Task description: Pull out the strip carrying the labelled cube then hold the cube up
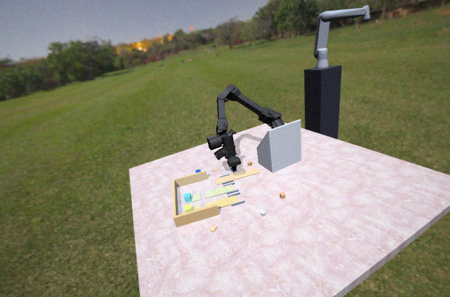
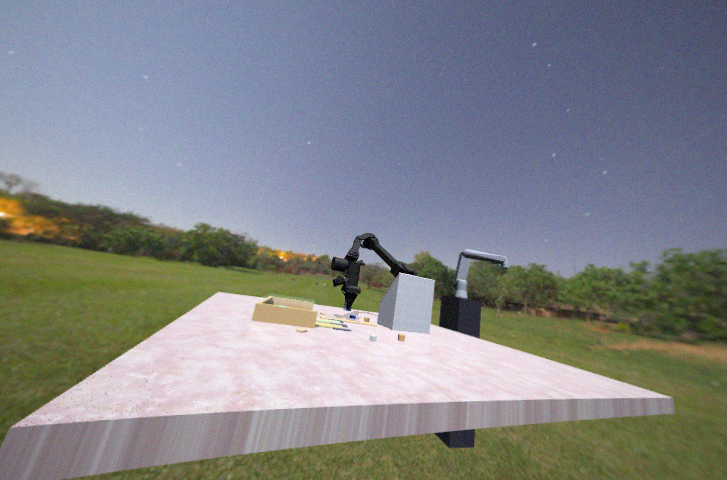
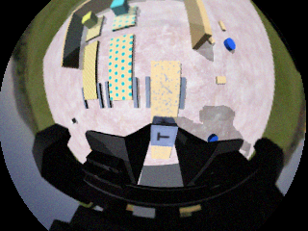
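Observation:
My gripper (image 1: 233,170) (image 2: 348,309) (image 3: 162,127) is shut on the light-blue cube (image 3: 163,136), whose top shows a dark T. It holds the cube a little above the speckled strip (image 1: 222,180) (image 3: 166,91). That strip lies between two grey rails, outside the wooden tray. The strip with teal dots (image 1: 220,191) (image 3: 121,67) has a gap before its short far piece, which carries a teal cube (image 1: 187,197) (image 3: 119,6). The yellow strip (image 1: 230,201) (image 3: 89,72) also has a gap; its far piece carries a yellow cube (image 1: 187,208) (image 3: 89,19).
The three-walled wooden tray (image 1: 197,216) (image 2: 284,314) (image 3: 196,21) surrounds the far pieces. A tall grey block (image 1: 286,146) (image 2: 406,302) stands near the arm's base. A blue disc (image 1: 197,171) (image 3: 229,44), a white cube (image 1: 263,213) (image 2: 373,337) and a brown cube (image 1: 282,195) (image 2: 401,337) lie around.

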